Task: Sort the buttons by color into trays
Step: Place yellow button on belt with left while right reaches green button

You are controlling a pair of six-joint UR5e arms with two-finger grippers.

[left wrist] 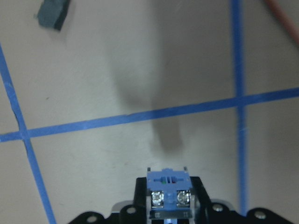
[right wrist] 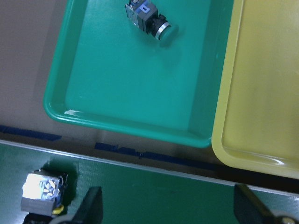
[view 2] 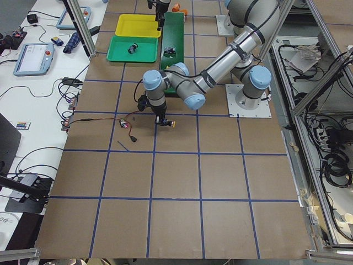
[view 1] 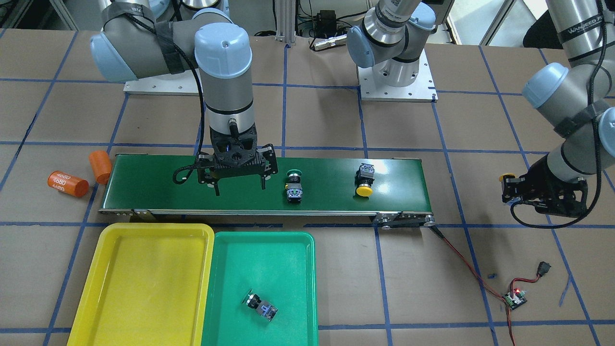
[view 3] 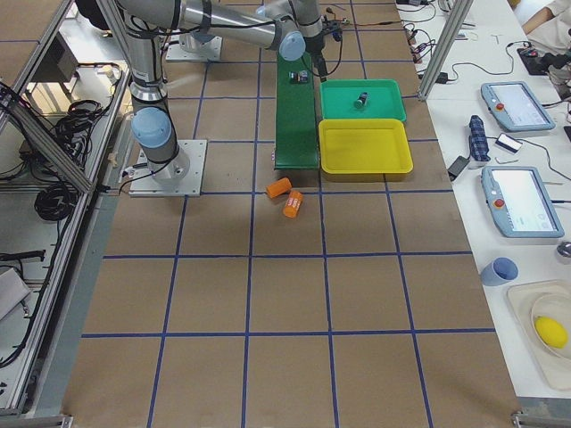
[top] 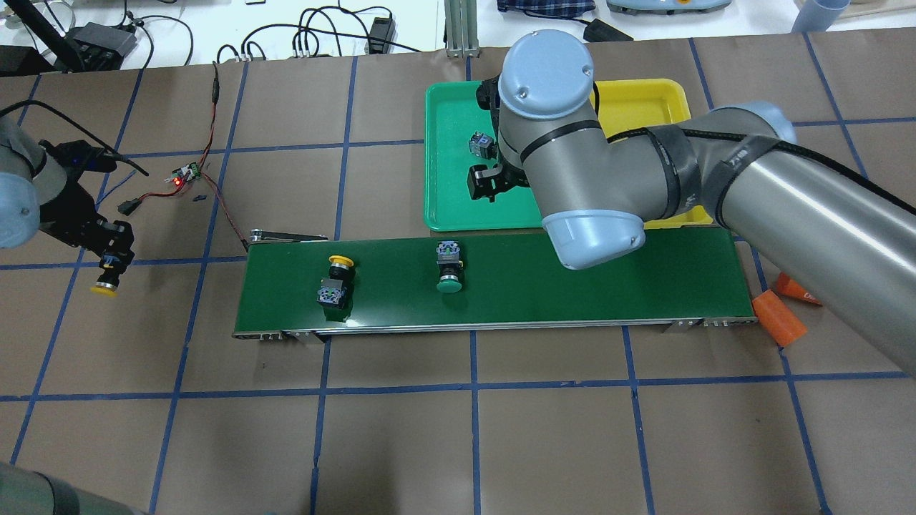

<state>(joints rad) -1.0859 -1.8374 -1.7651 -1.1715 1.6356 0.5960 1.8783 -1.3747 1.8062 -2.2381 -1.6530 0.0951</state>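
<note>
My left gripper (view 1: 513,190) hangs off the belt's end over the bare table, shut on a yellow-capped button (top: 104,288) whose blue-grey back (left wrist: 168,193) fills the bottom of the left wrist view. My right gripper (view 1: 239,185) hovers open and empty over the belt, fingers (right wrist: 91,207) spread wide. On the belt lie a green-capped button (view 1: 293,186) and a yellow-capped button (view 1: 365,180). Another green-capped button (view 1: 259,305) lies in the green tray (view 1: 283,254). The yellow tray (view 1: 139,283) beside it holds nothing.
The long dark green conveyor belt (view 1: 336,202) runs between the arms and the trays. Two orange cylinders (view 1: 68,184) (view 1: 101,166) lie off its end near my right arm. A small circuit board (view 1: 515,299) with red and black wires sits past the other end.
</note>
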